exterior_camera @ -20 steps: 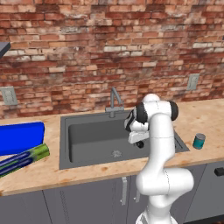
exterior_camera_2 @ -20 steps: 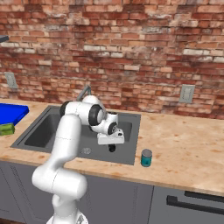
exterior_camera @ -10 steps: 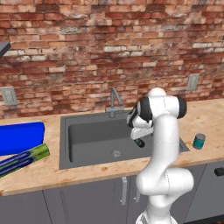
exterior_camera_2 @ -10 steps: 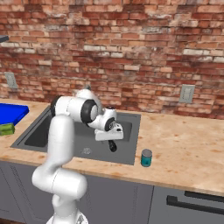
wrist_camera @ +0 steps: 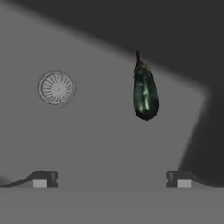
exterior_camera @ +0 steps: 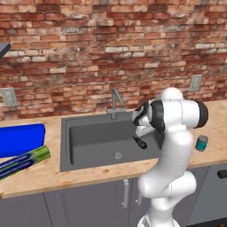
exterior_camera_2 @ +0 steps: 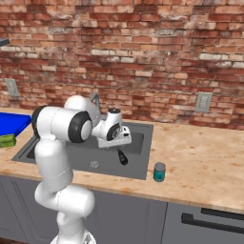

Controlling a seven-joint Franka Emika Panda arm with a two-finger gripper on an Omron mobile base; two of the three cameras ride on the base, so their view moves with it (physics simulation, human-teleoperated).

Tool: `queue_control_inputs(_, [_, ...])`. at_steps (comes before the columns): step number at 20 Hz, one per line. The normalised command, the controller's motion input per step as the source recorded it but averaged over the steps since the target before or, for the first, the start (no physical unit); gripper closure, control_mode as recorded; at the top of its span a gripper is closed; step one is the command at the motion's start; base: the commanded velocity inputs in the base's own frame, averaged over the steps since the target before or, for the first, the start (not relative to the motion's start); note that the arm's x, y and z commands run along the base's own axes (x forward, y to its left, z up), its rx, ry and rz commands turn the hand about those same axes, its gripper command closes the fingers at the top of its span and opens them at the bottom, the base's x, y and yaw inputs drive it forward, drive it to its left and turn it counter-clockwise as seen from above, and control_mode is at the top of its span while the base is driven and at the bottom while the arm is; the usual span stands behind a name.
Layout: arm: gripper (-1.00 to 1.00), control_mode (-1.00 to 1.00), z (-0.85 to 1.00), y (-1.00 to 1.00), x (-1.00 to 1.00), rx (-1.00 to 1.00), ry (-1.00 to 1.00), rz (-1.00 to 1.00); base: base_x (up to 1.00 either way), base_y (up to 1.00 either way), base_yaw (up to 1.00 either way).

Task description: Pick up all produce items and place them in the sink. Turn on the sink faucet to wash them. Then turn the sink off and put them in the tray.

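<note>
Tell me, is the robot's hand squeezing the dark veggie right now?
No, the gripper is wide open, and the dark vegetable lies apart from its fingertips on the sink floor.

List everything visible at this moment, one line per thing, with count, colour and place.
Dark elongated eggplant-like produce piece: one, near-black green, on the sink floor.
Rectangular sink basin: one, dark grey, recessed in the wooden counter; round drain.
Thin bent metal faucet: one, grey, behind the basin.
Flat tray: one, bright blue, counter left of the sink.
Long striped box: one, green and blue, in front of the tray.
Small cylindrical can: one, teal, counter right of the sink.
Wall outlets: two, grey, on the brick wall.
End effector: one, open, above the basin.
</note>
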Motion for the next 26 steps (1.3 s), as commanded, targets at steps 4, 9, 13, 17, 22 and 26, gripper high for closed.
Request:
queue_control_inputs(4, [-1.0, -1.0, 0.87, 0.05, -0.58, 0.0, -0.23, 0.07, 0.0, 0.0, 0.0])
queue_control_inputs(9, [-1.0, -1.0, 0.83, 0.17, -0.4, 0.0, -0.21, 0.1, 0.0, 0.0, 0.0])
queue_control_inputs(13, [-1.0, -1.0, 0.57, 0.16, -0.16, 0.0, -0.2, 0.16, 0.0, 0.0, 0.0])
queue_control_inputs(17, [-1.0, -1.0, 0.4, 0.0, -0.06, 0.0, -0.2, 0.21, 0.0, 0.0, 0.0])
queue_control_inputs(22, [-1.0, -1.0, 0.36, 0.0, -0.01, 0.0, -0.21, 0.22, 0.0, 0.0, 0.0])
queue_control_inputs(26, [-1.0, -1.0, 0.09, 0.0, 0.0, 0.02, -0.14, 0.2, 0.0, 0.0, 0.0])
